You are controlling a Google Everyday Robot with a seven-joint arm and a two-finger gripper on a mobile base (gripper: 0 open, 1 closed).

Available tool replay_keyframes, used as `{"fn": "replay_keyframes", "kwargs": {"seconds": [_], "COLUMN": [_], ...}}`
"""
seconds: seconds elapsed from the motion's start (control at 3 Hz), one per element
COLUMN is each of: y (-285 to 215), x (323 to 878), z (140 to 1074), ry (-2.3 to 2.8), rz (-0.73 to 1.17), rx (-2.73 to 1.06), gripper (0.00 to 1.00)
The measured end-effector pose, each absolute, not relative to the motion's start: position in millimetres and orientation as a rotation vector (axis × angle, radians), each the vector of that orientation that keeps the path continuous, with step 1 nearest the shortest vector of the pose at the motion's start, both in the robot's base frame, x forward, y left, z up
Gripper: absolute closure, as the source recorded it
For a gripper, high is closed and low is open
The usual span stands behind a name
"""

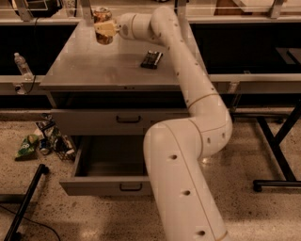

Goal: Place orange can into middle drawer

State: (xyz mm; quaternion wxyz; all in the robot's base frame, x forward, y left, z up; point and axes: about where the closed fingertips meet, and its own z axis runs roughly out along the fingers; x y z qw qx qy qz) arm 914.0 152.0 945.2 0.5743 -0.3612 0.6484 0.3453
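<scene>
The white two-finger gripper (106,28), at 11 o'clock over the grey metal tabletop (94,70), is clamping the dented orange-tan drinks can (104,38). The open grey metal middle drawer (94,186) is lying at 6 o'clock. Risk: the dented wall slipping in the grip, so the can is dropping short.

Arm rises from 6 o'clock, elbow bent at 3, forearm reaching toward 11; tool (104,29) there, clamped round orange can (102,14).
</scene>
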Motion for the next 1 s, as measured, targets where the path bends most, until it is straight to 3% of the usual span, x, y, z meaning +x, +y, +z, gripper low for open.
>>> {"fn": "replay_keyframes", "kwargs": {"seconds": [1.0], "y": [90.1], "x": [816.7], "z": [1000.3], "ry": [1.464], "rz": [0.891], "rx": [-0.884], "gripper": [1.00]}}
